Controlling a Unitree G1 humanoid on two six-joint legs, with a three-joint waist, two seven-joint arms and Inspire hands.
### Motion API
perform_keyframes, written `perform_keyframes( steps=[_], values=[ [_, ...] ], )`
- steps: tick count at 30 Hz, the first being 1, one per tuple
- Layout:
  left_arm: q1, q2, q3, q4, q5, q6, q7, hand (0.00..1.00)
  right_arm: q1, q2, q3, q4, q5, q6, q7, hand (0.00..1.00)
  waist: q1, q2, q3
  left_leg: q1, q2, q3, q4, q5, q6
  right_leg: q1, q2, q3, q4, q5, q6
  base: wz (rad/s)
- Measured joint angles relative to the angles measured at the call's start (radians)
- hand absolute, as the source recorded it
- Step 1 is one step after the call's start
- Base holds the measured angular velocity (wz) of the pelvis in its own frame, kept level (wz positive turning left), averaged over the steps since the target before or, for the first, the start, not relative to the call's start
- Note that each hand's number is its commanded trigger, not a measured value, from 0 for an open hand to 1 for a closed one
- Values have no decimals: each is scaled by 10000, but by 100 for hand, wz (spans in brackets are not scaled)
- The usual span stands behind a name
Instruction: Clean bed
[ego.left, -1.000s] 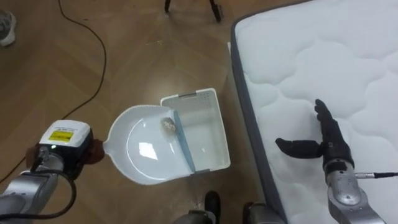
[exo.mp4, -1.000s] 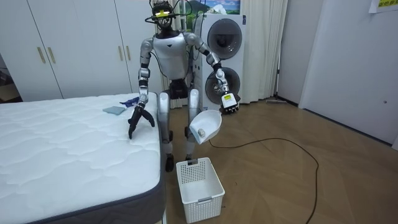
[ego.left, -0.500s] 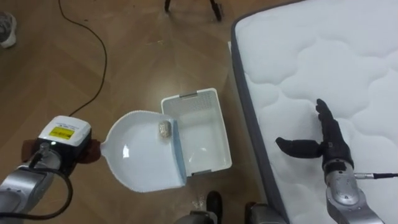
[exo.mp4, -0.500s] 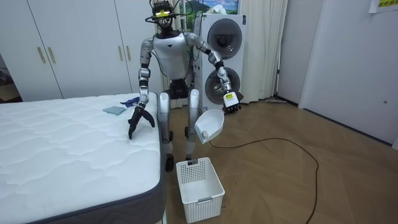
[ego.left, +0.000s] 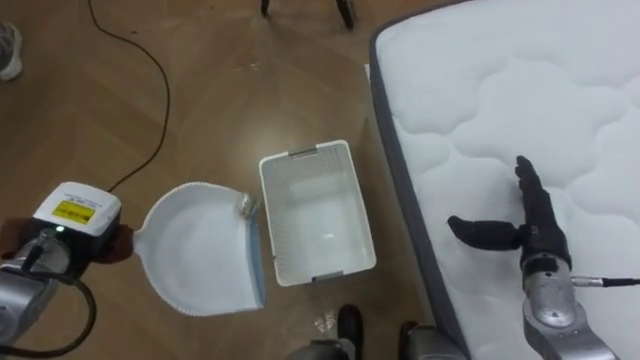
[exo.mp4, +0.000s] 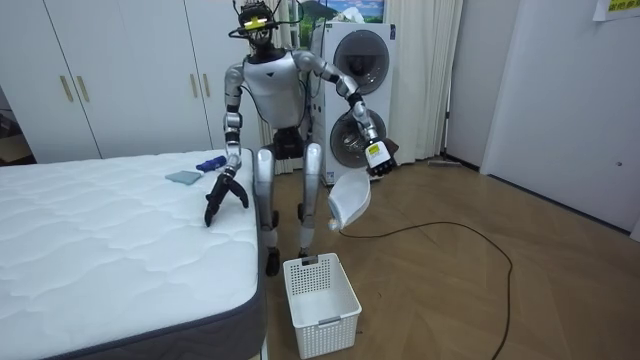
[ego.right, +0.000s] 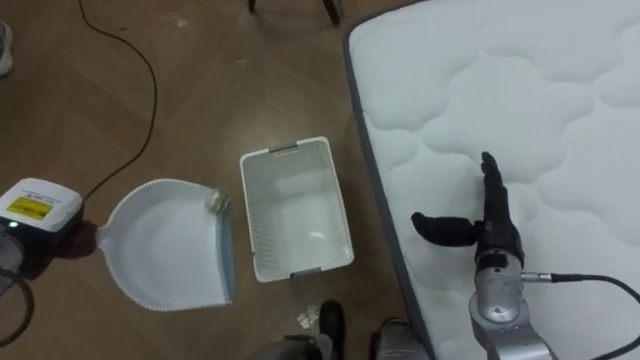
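My left hand (exo.mp4: 379, 160) is curled round the handle of a white dustpan (ego.left: 195, 250), held out to my left and hanging steeply tilted above the floor (exo.mp4: 350, 200). A small crumpled scrap (ego.left: 243, 206) lies at the pan's lip. To the right of the pan, a white slatted basket (ego.left: 305, 152) stands on the floor between it and the bed. My right hand (ego.left: 530, 225) is open above the white quilted mattress (ego.left: 520, 90), near its edge. I stand at the bedside.
A folded blue cloth (exo.mp4: 184, 177) and a small dark blue thing (exo.mp4: 209, 161) lie on the bed's far edge. A black cable (ego.left: 150, 90) runs across the wooden floor. Small scraps (ego.left: 322, 322) lie by my feet. A washing machine (exo.mp4: 355, 70) stands behind me.
My left arm has swung outward and up, carrying the dustpan off the basket to its left and tipping it steeper. The scrap has slid to the pan's lip. My right hand has stayed put.
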Motion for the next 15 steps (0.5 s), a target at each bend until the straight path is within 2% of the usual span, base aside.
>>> perform_keyframes(
  steps=[2,7,15],
  values=[
    [12,6,1,102,5,35,-1,100,-142,5,-4,-3,-6,-82,-57,0,-23,202,-7,-9,-8,93,-77,4,15,-105,-13,111,41,-6,11,-13],
    [23,11,1,429,0,69,3,100,-209,16,11,-22,-15,-165,-41,0,-28,297,-20,22,16,351,-114,24,16,-270,-16,341,205,-17,1,-13],
    [364,9,1,435,-9,90,-12,100,-273,72,13,-18,-326,-163,-172,0,-31,301,-23,181,8,574,-240,62,31,-318,20,668,341,-83,34,-6]
  ],
)
